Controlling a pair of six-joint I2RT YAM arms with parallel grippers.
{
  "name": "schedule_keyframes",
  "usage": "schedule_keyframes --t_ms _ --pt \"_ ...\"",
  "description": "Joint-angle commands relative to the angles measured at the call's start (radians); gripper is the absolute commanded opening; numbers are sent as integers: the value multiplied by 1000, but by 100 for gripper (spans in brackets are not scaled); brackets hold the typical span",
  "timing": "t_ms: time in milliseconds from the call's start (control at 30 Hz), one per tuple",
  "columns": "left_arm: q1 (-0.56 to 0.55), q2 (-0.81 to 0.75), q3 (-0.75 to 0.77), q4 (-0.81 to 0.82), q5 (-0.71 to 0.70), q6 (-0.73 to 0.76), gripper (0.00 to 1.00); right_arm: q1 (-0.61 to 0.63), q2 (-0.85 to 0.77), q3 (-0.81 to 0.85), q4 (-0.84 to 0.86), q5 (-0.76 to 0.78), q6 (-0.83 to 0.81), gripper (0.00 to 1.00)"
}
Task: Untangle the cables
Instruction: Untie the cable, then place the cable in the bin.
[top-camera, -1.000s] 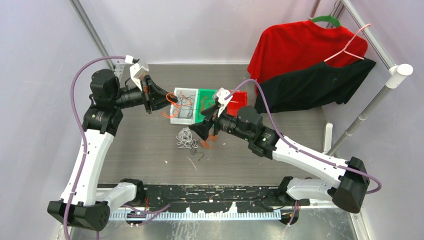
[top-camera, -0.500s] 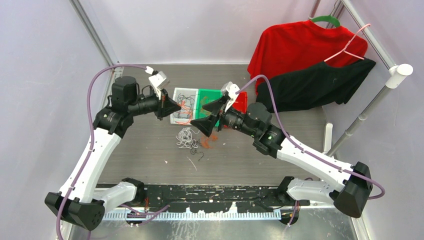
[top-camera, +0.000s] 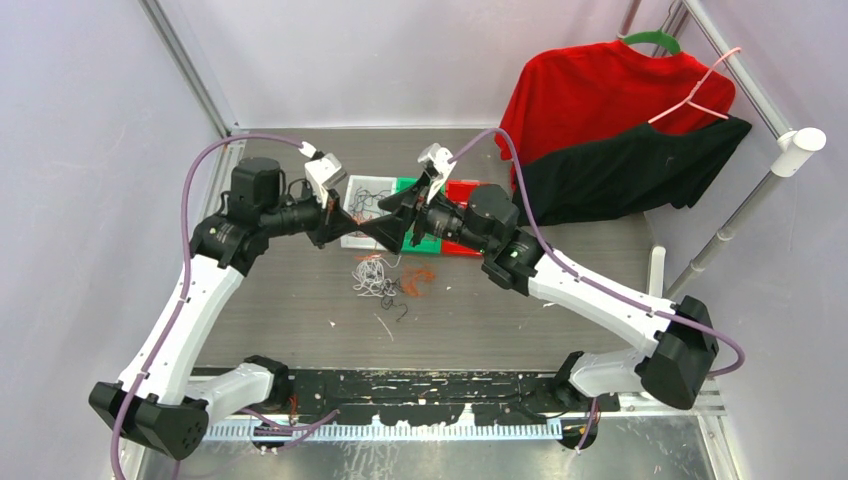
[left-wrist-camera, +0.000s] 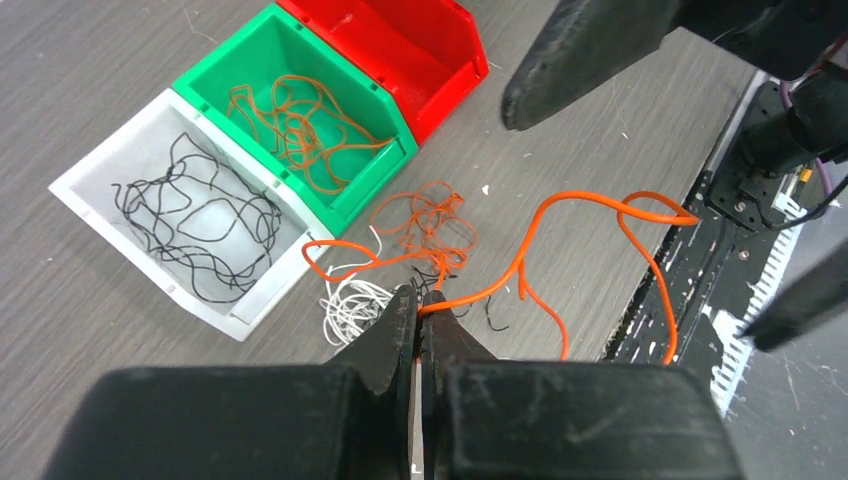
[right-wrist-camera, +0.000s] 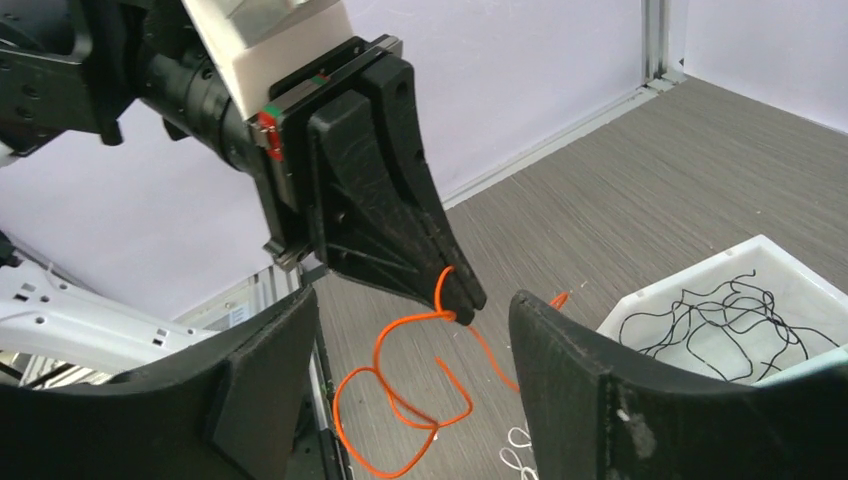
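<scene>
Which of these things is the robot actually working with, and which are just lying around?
Job: orange cable in the left gripper; loose tangled cables; white bin, green bin, red bin.
Lying about: red shirt, black shirt.

1. I see the bench (left-wrist-camera: 100, 60) as matt grey, with a wood-like grain.
2. The green bin (left-wrist-camera: 372, 190) and red bin (left-wrist-camera: 400, 30) look like smooth, shiny plastic.
3. The orange cable (left-wrist-camera: 478, 292) looks smooth and glossy.
4. The left tool (left-wrist-camera: 418, 297) and right tool (right-wrist-camera: 415, 310) look like matt black plastic.
5. The red shirt (top-camera: 600, 90) and black shirt (top-camera: 630, 170) are cloth.
</scene>
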Motion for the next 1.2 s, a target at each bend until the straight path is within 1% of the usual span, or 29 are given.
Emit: schedule_keyframes --t_ms 0,67,167,200,233,333,367,400,467,500,533,567,600,633,667,767,900,967,1100,1167 --pt "-6 0 51 -40 70 25 0 3 18 75 27 24 13 71" --pt "-5 -5 50 -43 82 24 0 1 31 97 0 28 20 58" --pt "-6 -9 56 -41 87 24 0 -4 48 137 -64 30 40 22" --pt "-5 -7 59 -42 87 23 0 -7 49 148 -86 38 40 12" --pt "-5 -5 64 -41 88 22 0 -10 48 150 -102 42 40 7" --pt "-6 1 73 -41 84 21 0 -24 33 142 -131 41 36 5" --pt "-6 1 74 -41 85 21 0 -26 29 139 -136 44 35 2" --pt "-5 1 74 -41 84 21 0 -28 24 135 -140 45 34 1" --pt "-6 3 77 -42 85 15 6 -30 16 127 -144 52 30 1" --pt "-6 5 78 -43 88 14 1 -31 15 128 -153 54 29 2" --pt "-7 6 80 -46 90 22 0 -34 15 134 -163 46 30 18" --pt "-5 4 81 -46 83 27 0 -36 15 139 -173 44 33 46" --pt "-6 6 84 -46 71 28 0 -38 12 143 -179 47 34 70" --pt "-5 8 87 -46 55 28 0 -37 6 142 -177 43 32 80" --pt "-6 10 88 -47 42 28 0 -38 -2 136 -169 37 28 83" --pt "-5 13 81 -48 14 22 0 -37 -31 120 -155 9 16 83" --pt "-5 20 71 -42 -9 0 0 -38 -54 112 -186 -28 8 80" --pt "-6 23 69 -35 -8 -13 0 -37 -53 112 -204 -44 4 76" --pt "-5 29 79 -28 0 -37 0 -38 -4 155 -313 -40 1 60" --pt "-5 30 83 -28 1 -41 0 -37 24 189 -365 -39 -9 57"
